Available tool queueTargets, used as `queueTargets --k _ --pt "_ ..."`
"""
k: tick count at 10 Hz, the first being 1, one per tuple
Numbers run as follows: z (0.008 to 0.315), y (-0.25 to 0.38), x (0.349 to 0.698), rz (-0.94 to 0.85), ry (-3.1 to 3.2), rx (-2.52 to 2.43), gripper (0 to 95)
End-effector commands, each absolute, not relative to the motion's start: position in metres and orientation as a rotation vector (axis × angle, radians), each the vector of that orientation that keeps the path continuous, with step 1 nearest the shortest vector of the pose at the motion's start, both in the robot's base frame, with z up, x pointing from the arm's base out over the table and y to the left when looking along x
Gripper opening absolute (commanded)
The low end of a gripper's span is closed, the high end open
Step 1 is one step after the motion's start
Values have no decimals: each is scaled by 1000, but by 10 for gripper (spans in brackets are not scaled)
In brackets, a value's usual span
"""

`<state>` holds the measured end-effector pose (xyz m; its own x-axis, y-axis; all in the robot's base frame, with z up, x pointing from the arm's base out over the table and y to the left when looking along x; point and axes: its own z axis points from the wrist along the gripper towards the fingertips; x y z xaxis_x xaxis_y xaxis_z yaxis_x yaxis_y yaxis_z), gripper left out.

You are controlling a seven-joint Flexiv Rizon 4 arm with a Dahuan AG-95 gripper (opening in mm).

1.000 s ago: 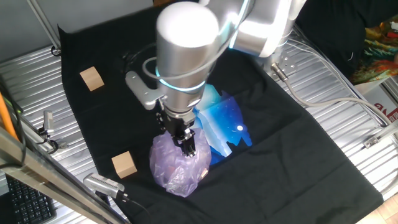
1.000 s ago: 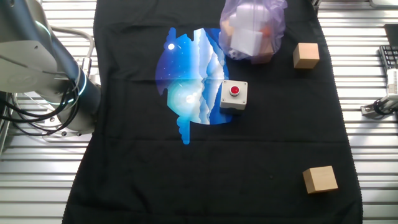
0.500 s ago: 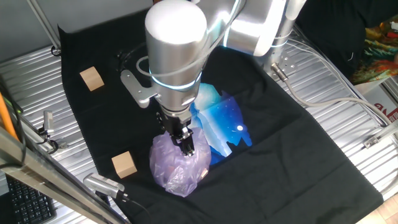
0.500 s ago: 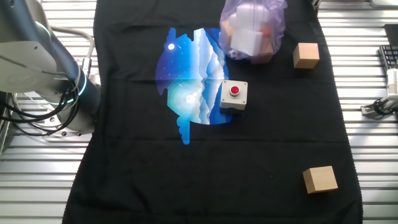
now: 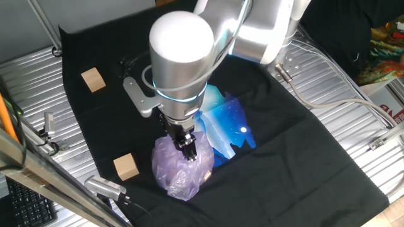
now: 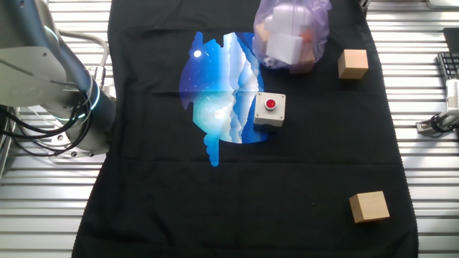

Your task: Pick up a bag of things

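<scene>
We see the bench [image 5: 353,120], ribbed metal, with a black cloth [image 6: 244,208] spread over it. The silver arm [image 5: 183,57] reaches down over the cloth. A shiny blue-and-white bag [image 6: 219,93] lies flat near the cloth's middle. Touching its edge sits the bag of things [image 5: 183,169], pale purple, crinkly and bulging, with orange and white items showing through in the other fixed view [image 6: 290,36]. The claw [image 5: 187,149] sits at the top of this bag, its dark fingers open; they do not pinch it. A small grey box with a red button [image 6: 270,110] rests just beside the blue bag. Two wooden cubes [image 6: 353,63] [image 6: 369,206] stand well apart.
</scene>
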<state>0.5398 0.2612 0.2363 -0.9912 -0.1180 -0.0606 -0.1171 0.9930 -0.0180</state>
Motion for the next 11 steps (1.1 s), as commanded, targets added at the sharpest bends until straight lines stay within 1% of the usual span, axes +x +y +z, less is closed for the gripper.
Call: queueTargets --k 1,5,11 --pt "235 263 541 9 3071 -169 950" --pt "222 284 557 28 3081 -124 950" --pt "192 284 548 33 3072 -162 950"
